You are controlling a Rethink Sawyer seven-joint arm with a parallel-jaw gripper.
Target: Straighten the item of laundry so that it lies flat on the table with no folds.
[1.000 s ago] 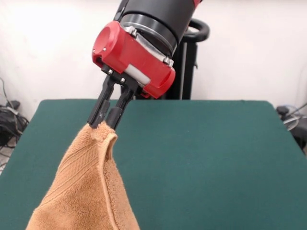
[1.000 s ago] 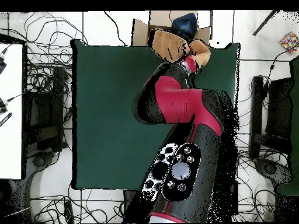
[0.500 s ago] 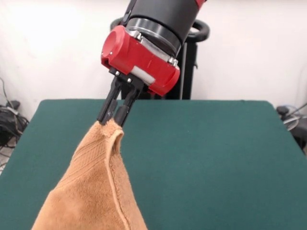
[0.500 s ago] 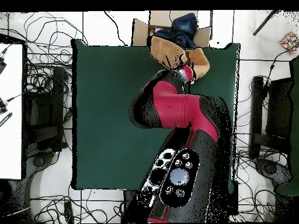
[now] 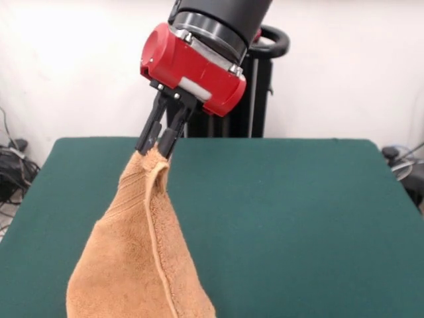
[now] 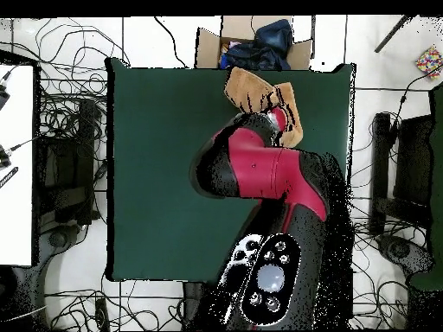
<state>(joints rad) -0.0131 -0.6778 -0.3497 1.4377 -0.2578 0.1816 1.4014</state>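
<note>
The orange-tan towel (image 5: 136, 252) hangs from one pinched corner and drapes down to the green table (image 5: 298, 218) at the near left of the front view. My gripper (image 5: 153, 147) is shut on that top corner, well above the table. A woven border band runs along the towel's left side. In the overhead view the towel (image 6: 247, 91) shows near the table's far edge (image 6: 156, 130), partly hidden by my red arm (image 6: 260, 164). No care label shows.
A cardboard box (image 6: 208, 45) with dark blue cloth (image 6: 268, 43) stands just beyond the table's far edge in the overhead view. Cables lie on the floor around the table. The black pedestal (image 5: 262, 86) stands behind the table in the front view.
My gripper has drawn back toward the robot's base with the towel's corner. The towel has been pulled further onto the table and hangs longer.
</note>
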